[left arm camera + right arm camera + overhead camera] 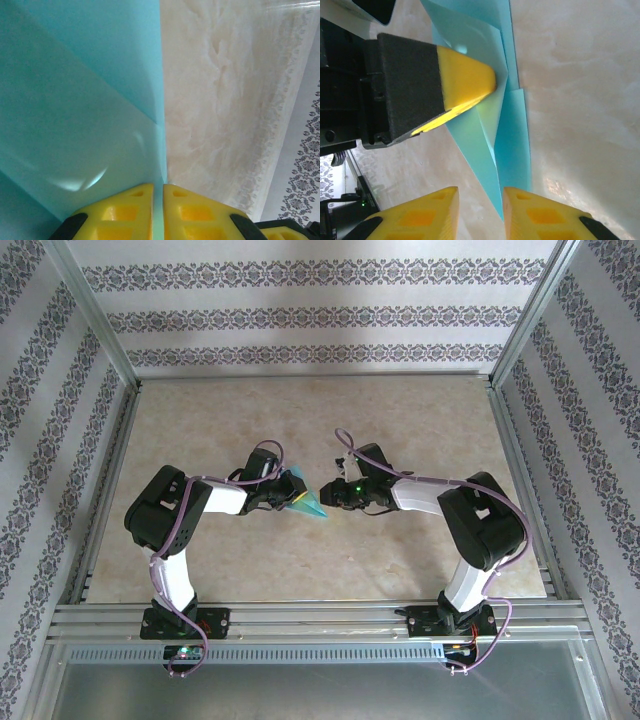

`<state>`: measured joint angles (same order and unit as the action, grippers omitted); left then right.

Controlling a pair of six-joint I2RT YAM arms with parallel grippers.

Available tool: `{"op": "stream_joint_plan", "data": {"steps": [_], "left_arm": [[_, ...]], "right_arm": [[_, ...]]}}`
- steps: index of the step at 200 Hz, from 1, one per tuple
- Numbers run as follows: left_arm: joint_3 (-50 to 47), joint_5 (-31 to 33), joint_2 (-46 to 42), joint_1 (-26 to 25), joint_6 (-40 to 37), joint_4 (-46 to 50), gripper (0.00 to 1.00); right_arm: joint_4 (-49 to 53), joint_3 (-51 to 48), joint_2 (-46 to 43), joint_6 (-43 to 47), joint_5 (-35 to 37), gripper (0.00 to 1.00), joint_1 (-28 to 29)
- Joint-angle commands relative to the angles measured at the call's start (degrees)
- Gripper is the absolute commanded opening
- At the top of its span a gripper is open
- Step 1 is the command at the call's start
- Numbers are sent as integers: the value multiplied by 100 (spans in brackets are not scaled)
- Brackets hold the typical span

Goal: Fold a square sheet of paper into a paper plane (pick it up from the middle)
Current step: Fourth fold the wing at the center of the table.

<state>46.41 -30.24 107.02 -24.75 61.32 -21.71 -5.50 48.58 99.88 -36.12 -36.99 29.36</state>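
Note:
The square sheet of paper is teal and folded into a long pointed shape with layered flaps, held just above the table's middle. My left gripper is shut on it. In the left wrist view the paper runs out from the thin slit between the left gripper's yellow fingers. My right gripper faces it from the right, open. In the right wrist view the paper's sharp tip reaches between the right gripper's fingertips, against the right finger and not pinched.
The table is a beige marble-look board inside a frame with patterned walls. A metal rail runs along the near edge by the arm bases. The left gripper's yellow-tipped finger lies close in front of the right wrist camera.

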Motion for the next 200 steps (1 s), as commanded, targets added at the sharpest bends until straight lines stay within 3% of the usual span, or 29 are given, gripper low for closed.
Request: {"op": "stream_joint_plan", "data": {"steps": [1,62,200], "left_arm": [[3,-41,143,-28,-32,-18,13],[19,-20,164,-30,-24,49,13],[16,34,152,-29,46,172,13]], "right_arm": [[75,65,4,36,-187,27,-18],[212,570,450,316,-440,9,216],[518,565,997,386,-95,7,329]]}}
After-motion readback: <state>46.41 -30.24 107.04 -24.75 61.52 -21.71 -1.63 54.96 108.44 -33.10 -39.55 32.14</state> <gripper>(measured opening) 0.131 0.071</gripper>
